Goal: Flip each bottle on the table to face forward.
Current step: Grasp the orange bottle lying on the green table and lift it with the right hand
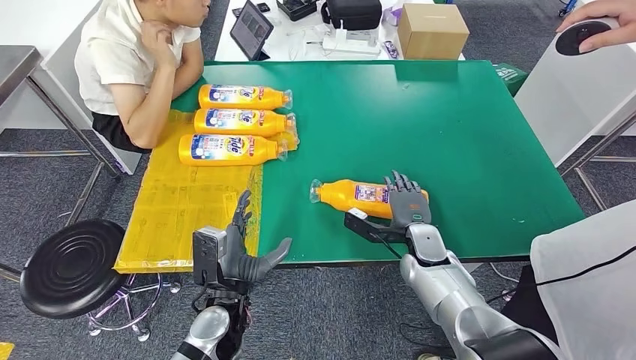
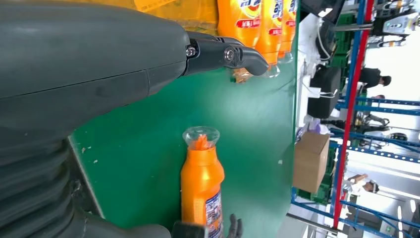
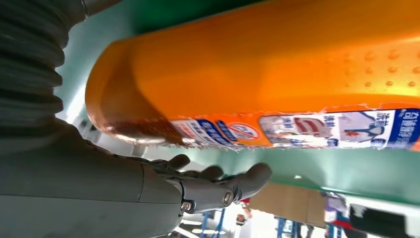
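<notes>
Three orange bottles (image 1: 240,120) lie side by side at the table's back left, labels up and caps to the right; the left wrist view catches them too (image 2: 257,20). A fourth orange bottle (image 1: 352,195) lies alone near the front edge with its cap to the left, also seen from the left wrist (image 2: 200,183). My right hand (image 1: 405,201) is over its base end with the fingers spread, and its back label (image 3: 297,126) shows close by the fingers (image 3: 218,183). I cannot tell whether the hand touches it. My left hand (image 1: 240,251) is open and holds nothing at the front edge.
The green table (image 1: 450,135) carries a yellow mat (image 1: 180,210) on its left side. A person (image 1: 142,60) sits at the back left corner. A black stool (image 1: 71,266) stands front left. Another person (image 1: 585,255) stands at the right. A cardboard box (image 1: 431,30) sits behind.
</notes>
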